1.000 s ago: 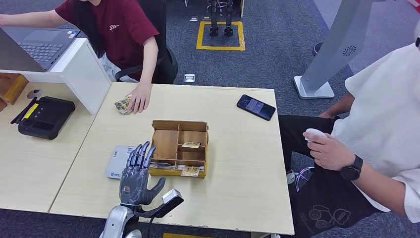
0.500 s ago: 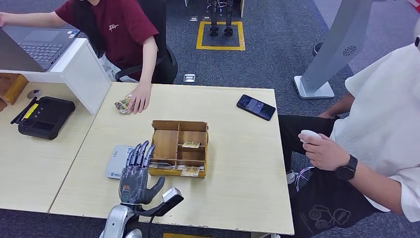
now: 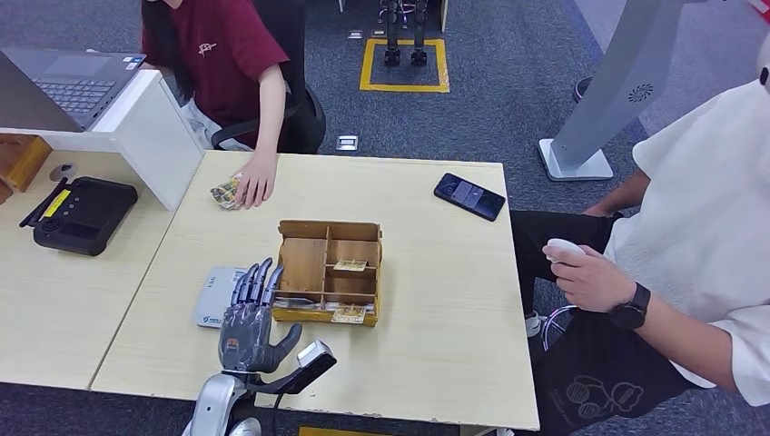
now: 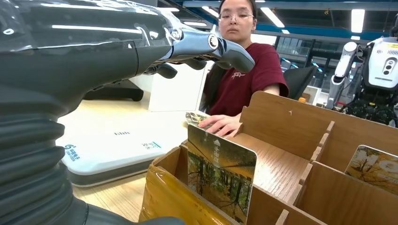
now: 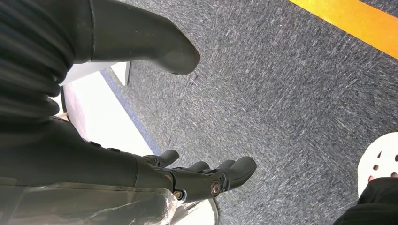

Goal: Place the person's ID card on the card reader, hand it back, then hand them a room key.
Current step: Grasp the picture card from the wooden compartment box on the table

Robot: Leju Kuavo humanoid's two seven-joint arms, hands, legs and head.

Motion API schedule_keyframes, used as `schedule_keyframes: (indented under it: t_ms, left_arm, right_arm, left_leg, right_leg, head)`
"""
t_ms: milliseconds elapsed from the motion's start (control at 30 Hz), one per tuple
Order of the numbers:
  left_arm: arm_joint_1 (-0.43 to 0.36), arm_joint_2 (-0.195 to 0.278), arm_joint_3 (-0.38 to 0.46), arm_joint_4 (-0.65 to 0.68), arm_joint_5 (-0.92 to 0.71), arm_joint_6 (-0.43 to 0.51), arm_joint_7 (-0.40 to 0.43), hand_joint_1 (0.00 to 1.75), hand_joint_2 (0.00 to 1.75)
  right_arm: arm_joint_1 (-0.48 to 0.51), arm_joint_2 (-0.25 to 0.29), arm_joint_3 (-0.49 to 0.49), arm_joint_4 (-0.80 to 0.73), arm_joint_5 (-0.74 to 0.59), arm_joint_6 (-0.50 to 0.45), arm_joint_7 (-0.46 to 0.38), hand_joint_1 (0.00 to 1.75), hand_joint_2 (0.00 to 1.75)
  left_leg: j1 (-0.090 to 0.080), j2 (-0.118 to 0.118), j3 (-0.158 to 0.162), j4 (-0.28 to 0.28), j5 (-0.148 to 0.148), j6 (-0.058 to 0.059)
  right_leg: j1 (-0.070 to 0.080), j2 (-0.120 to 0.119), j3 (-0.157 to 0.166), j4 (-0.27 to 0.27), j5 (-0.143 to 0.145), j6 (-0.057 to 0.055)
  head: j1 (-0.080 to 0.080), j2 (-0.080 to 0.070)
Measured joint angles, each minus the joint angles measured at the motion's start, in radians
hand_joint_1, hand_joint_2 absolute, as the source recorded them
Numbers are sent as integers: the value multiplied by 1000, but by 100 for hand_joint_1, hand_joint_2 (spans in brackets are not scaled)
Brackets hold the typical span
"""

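My left hand (image 3: 247, 320) hovers empty, fingers spread, so I'd reach toward eleven o'clock for the patterned ID card (image 3: 225, 193) under the person's hand (image 3: 255, 186), palm low, approaching slowly.

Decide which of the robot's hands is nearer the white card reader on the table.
Left. The left hand hovers at the card reader, partly over it; the right hand hangs above the carpet, away from the table.

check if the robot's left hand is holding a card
No, the left hand hovers open over the card reader, fingers apart, holding nothing.
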State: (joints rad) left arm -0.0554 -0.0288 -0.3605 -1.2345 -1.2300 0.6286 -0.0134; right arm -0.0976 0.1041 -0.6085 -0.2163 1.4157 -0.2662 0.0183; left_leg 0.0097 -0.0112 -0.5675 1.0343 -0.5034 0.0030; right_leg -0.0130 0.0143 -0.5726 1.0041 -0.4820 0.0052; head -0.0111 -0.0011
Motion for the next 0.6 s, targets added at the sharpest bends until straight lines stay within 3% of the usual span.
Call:
schedule_keyframes:
  t_ms: [400, 433, 533, 567, 600]
  left_arm:
    - [-14, -6, 0, 27, 9, 2, 2, 0, 175]
    - [-15, -6, 0, 28, 9, 2, 1, 19, 175]
    - [-16, -6, 0, 29, 16, 1, 1, 150, 175]
    - [-17, -6, 0, 29, 20, 0, 0, 175, 175]
    - [-17, -6, 0, 30, 24, -1, -2, 175, 175]
  right_arm:
    - [-1, 0, 5, 0, 5, 10, 1, 0, 175]
    - [-1, 0, 6, 0, 5, 10, 1, 0, 175]
    - [-2, 0, 11, 0, 6, 10, 1, 0, 175]
    - [-2, 0, 12, -1, 6, 10, 1, 0, 175]
    - [-2, 0, 13, -1, 6, 10, 1, 0, 175]
  left_leg:
    - [0, 0, 0, 0, 0, 0]
    - [0, 0, 0, 0, 0, 0]
    - [0, 0, 0, 0, 0, 0]
    - [0, 0, 0, 0, 0, 0]
    - [0, 0, 0, 0, 0, 0]
  right_leg:
    - [0, 0, 0, 0, 0, 0]
    - [0, 0, 0, 0, 0, 0]
    - [0, 0, 0, 0, 0, 0]
    - [0, 0, 0, 0, 0, 0]
    - [0, 0, 0, 0, 0, 0]
  head:
    - [0, 0]
    - [0, 0]
    - [0, 0]
    - [0, 0]
    - [0, 0]
